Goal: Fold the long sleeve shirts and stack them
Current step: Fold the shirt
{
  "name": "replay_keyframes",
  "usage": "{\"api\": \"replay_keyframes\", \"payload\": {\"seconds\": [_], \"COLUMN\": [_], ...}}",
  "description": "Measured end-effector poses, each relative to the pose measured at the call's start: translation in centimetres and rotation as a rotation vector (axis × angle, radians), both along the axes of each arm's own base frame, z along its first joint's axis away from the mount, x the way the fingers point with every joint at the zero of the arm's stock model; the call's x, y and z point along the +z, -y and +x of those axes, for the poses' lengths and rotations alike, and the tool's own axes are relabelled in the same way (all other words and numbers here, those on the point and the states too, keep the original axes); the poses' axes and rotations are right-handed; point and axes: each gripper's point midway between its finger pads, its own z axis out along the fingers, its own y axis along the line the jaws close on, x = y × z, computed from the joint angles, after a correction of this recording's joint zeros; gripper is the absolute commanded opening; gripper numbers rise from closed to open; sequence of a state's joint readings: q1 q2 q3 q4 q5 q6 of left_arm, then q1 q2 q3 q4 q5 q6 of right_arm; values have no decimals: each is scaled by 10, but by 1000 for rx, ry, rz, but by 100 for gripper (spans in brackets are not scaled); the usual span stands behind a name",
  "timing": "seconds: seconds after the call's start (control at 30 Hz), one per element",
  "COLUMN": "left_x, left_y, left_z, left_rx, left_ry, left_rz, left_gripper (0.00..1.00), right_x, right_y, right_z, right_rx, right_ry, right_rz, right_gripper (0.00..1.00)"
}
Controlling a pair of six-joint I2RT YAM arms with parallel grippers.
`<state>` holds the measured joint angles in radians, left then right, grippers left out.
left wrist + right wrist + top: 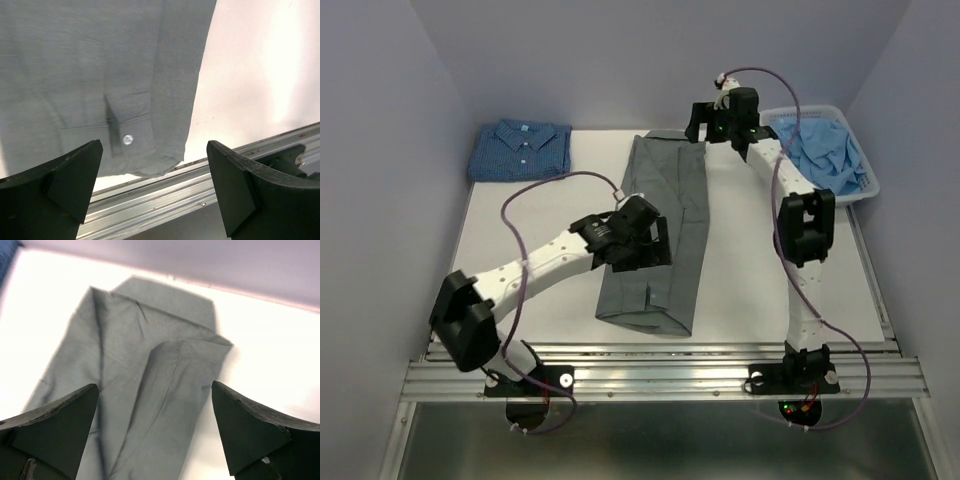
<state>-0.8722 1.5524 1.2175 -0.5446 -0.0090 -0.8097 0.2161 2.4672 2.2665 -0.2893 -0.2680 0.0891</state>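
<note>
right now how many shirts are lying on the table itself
2. The dark blue checked shirt sits folded far left; the plain slate-grey shirt lies as a long strip mid-table. The pale plastic basket far right may hide more.

A grey shirt (pixel 145 370), folded into a long narrow strip, lies on the white surface (pixel 270 350), its creased far end near the wall (pixel 200 260). The right claw (pixel 154 386) hangs above it, fingers (pixel 55 425) spread wide, gripping nothing.
</note>
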Motion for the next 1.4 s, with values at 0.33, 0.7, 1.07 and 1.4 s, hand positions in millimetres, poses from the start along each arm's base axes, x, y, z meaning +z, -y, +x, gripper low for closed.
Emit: {"api": "replay_keyframes", "payload": {"seconds": [0.33,0.7,1.07,1.4], "left_x": [-33,-96,-111,-112], "left_y": [-148,-156,-124,-115], "left_z": [-7,-53,-61,-62], "left_rx": [373,311,214,184], "left_ry": [-45,-227,-296,-302], "left_rz": [141,76,-81,-129], "left_gripper": [99,85,13,0], "right_x": [128,-37,-91,-104], "right_y": [36,-6,-20,-44], "right_z": [-181,-429,-510,-509], "right_rx": [-181,-7,16,24], "right_ry": [39,-527,-827,-913], "right_rz": [165,224,312,329], "right_gripper": [100,100,100,57]}}
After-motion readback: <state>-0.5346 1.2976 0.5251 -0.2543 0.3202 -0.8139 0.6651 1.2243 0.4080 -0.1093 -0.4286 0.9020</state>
